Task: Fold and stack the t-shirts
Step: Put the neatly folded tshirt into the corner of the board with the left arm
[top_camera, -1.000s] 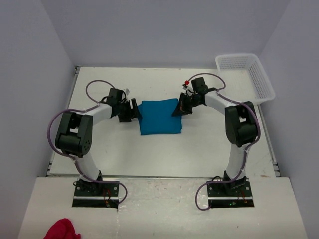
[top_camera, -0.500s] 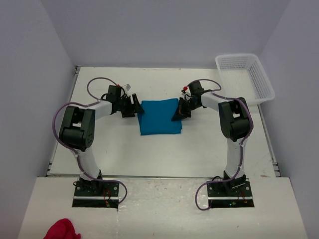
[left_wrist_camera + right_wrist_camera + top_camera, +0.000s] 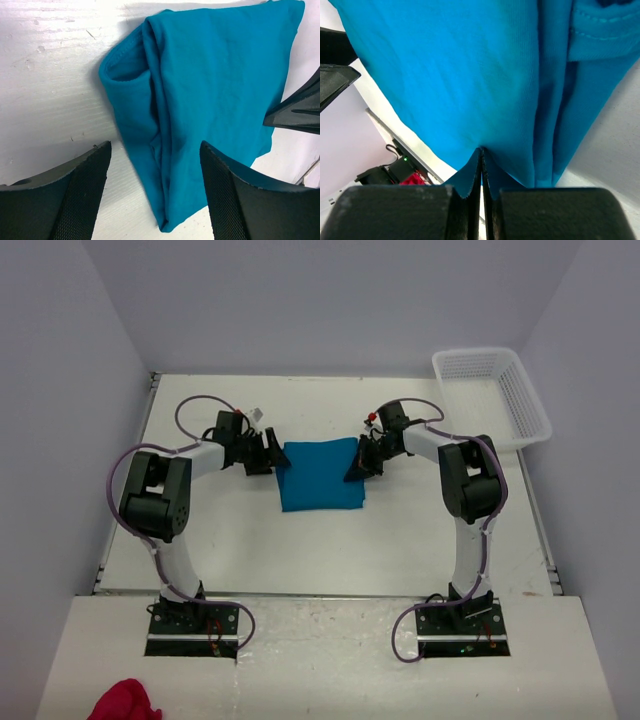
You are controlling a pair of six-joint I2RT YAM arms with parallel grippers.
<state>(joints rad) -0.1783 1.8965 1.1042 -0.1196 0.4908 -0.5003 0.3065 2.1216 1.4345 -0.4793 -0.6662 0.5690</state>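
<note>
**Top external view: folded teal shirt lies between the two grippers**

Top external view first: we see the t-shirt folded into a compact teal-blue rectangle on the white table, a little above the centre of the frame. The left gripper sits at the shirt's upper left corner and the right gripper at its upper right edge, both arms arching in from the bottom of the picture. A white mesh basket stands at the upper right of the table, well apart from the shirt. A red cloth lies at the lower left corner of the frame, on the near ledge beside the left arm's base.

Left wrist view: we find the shirt filling the upper and middle part of the frame, with layered folds and a hemmed edge toward its left side. The left gripper's two black fingers rise from the bottom of the frame, spread wide on either side of the shirt's lower edge, gripping nothing. We cannot tell whether they touch the fabric. The tip of the right gripper shows at the right edge, against the shirt's far side.

Right wrist view: we see teal fabric covering most of the frame. The right gripper's fingers are pressed together at the bottom centre, and their tips rest on top of the shirt near its edge, with nothing gripped between them.
</note>
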